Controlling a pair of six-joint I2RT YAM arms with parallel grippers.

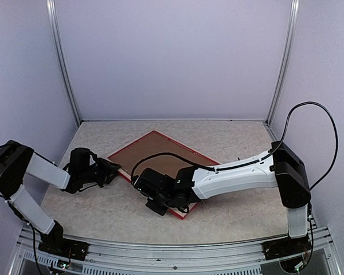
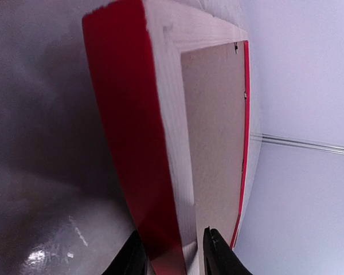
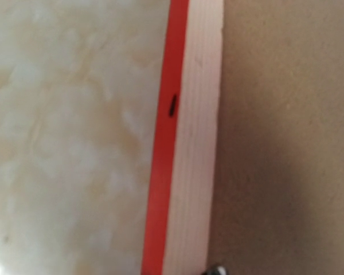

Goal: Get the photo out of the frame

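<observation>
Hardly begun: frame (image 1: 186, 148) face down, board (image 1: 152, 143) on, photo hidden. Left jaws and right jaws at frame's rim; cannot tell if clamped.

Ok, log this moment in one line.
frame face-down, backing up | left pincer astride frame rail | right pincer over near edge | photo hidden

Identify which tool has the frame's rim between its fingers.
The left tool: its fingers stand either side of the frame's rim near its left corner. The right tool is over the near edge, fingers hidden.
</observation>
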